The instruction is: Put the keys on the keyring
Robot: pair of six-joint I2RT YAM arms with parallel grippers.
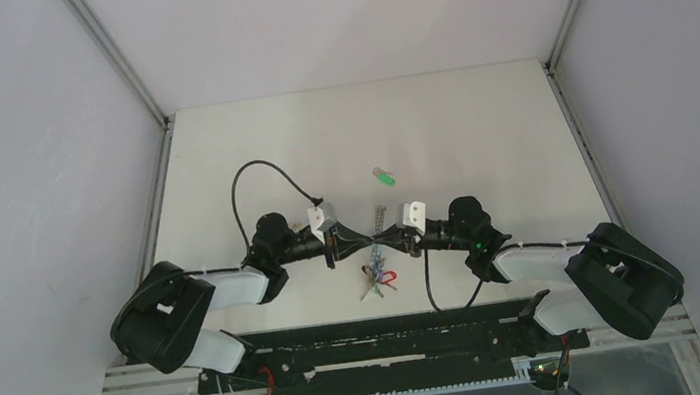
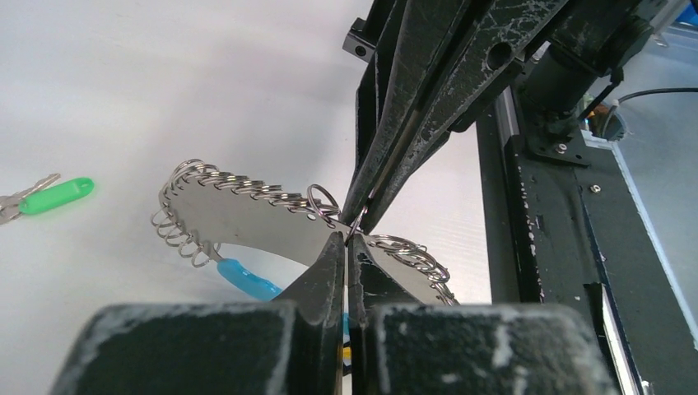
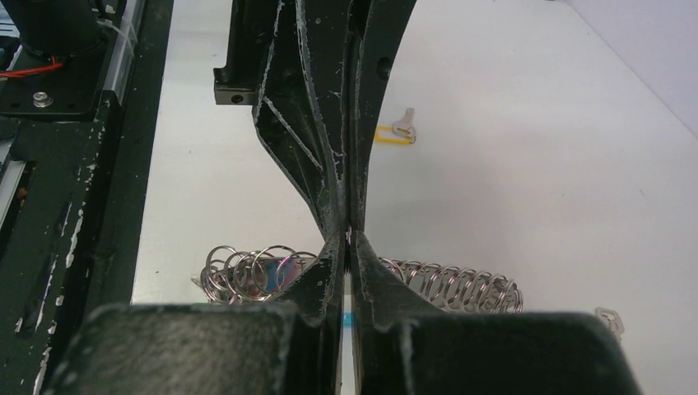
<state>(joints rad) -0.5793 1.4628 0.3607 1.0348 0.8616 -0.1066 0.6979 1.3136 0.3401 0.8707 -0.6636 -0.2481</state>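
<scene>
Keyring: silver band edged with many small wire rings, pinched at the spot where 2 sets of fingertips meet nose to nose. Left gripper: jaws clenched on 1 wire ring of keyring. Right gripper: jaws likewise clamped tight on keyring, tips just against left gripper's. Blue tag: hanging from keyring, just beneath left gripper's tips. Green-headed key: loose on table, well apart from both grippers, off to one side of left gripper's tips. Yellow-headed key: loose on table, beyond left gripper as viewed from right wrist, gripped by neither.
</scene>
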